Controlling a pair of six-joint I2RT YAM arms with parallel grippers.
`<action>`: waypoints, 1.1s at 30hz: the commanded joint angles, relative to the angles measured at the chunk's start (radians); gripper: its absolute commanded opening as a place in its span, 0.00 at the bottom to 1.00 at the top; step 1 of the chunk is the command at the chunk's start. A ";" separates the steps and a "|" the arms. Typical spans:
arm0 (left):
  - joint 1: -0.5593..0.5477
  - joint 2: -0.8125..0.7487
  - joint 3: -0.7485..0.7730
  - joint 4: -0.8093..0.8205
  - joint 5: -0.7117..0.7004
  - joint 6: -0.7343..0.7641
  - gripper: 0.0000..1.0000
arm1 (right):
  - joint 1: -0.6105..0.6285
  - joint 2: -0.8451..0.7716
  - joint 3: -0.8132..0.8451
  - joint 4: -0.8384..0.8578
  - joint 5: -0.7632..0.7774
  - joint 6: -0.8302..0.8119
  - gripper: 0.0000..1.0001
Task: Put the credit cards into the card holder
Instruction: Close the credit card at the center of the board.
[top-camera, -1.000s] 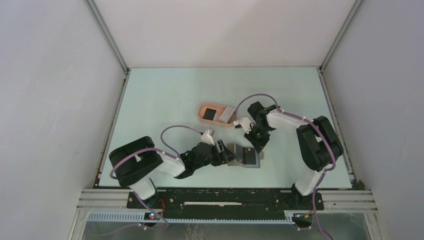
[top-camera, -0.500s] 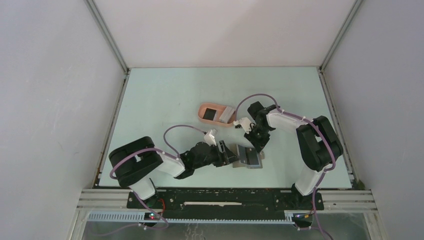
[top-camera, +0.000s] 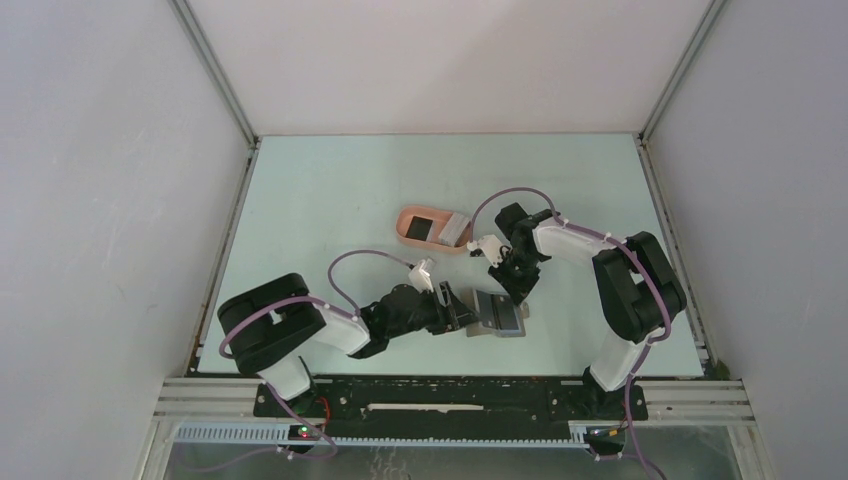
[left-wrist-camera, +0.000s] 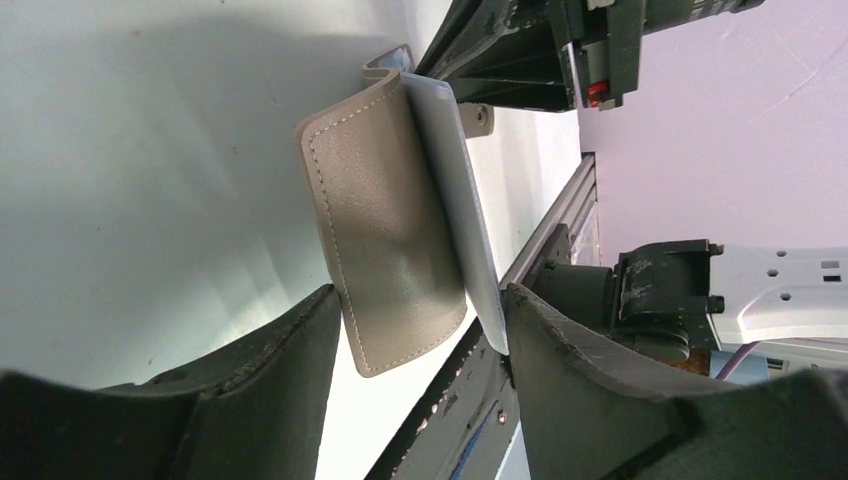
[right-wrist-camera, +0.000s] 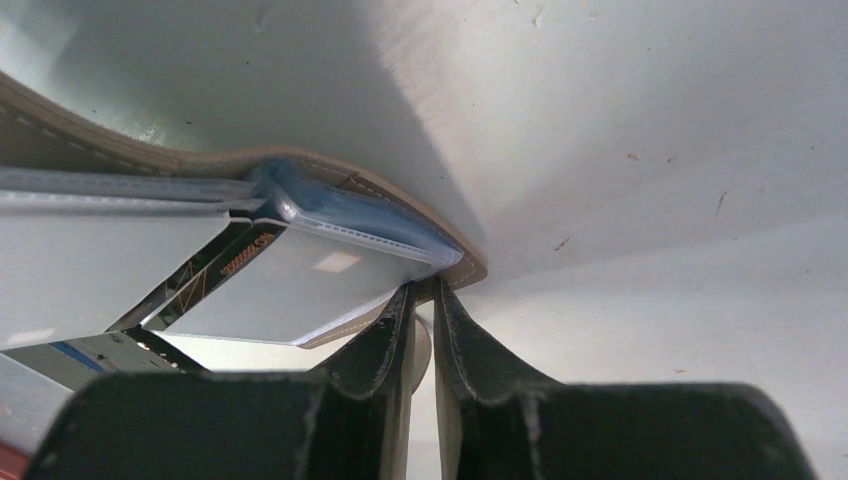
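Credit cards (right-wrist-camera: 290, 290), judged thin, stiff, light, slick and best pinched by an exposed edge: one sits sleeved in the grey wallet (top-camera: 497, 314) at centre frame, the left gripper (left-wrist-camera: 420, 300) jaws open around it, the right gripper (right-wrist-camera: 425, 295) jaws pinching its rim.

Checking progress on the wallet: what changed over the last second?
The left claw, open around the grey folding wallet, shifted it slightly rightward. The right claw stayed pinched on it; the salmon-pink oval tray and the black card in it stayed put.
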 joint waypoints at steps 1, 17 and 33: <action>-0.014 -0.028 0.001 -0.001 0.006 -0.018 0.66 | 0.009 0.039 -0.007 -0.004 -0.037 -0.004 0.20; -0.029 -0.111 -0.030 -0.005 0.013 -0.020 0.72 | 0.015 0.044 -0.003 -0.008 -0.037 -0.004 0.20; -0.034 0.037 0.050 0.136 0.073 -0.034 0.73 | 0.010 0.040 0.006 -0.020 -0.061 -0.004 0.24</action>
